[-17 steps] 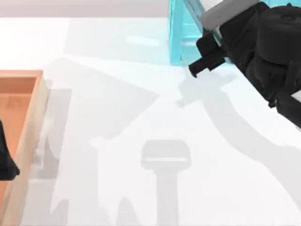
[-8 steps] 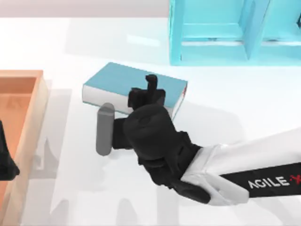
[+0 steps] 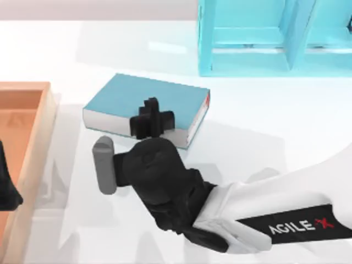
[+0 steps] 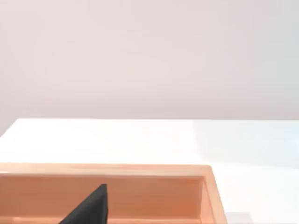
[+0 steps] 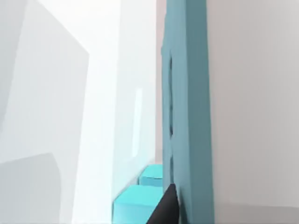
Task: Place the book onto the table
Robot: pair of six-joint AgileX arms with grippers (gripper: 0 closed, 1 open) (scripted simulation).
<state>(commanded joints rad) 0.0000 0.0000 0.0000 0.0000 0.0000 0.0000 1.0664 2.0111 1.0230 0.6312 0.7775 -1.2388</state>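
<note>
Item one: the thick teal-blue hardcover book (image 3: 147,100) with white page edges and a small red mark at its right-hand end. We take this book as our landmark. In the top view it is held flat, cover up, over the large glossy white surface (image 3: 258,121); we cannot tell whether its underside touches the surface. In the right wrist view the book (image 5: 189,107) stands close before the camera as a tall teal slab.

Item two: our right gripper (image 3: 151,118), black, two-fingered, at the near long edge of the book. It is clamped on the book, one finger lying across the cover and the rest below the page edges. A short grey cylinder (image 3: 103,165) juts from the wrist, just nearer than the book's left corner. The white forearm runs away from the book toward the right edge of the top view and bears the lettering "AGILE X" (image 3: 300,226), black band, white letters, the X in red.

Item three: the turquoise shelf unit (image 3: 275,36), beyond the book's right end and well apart from it, standing on the surface.

Item four: the orange-brown wooden tray (image 3: 34,154), left of the book and apart from it.

Item five: our left gripper (image 3: 6,190), a dark shape over the tray, far left of the book. We cannot tell how its fingers stand.
</note>
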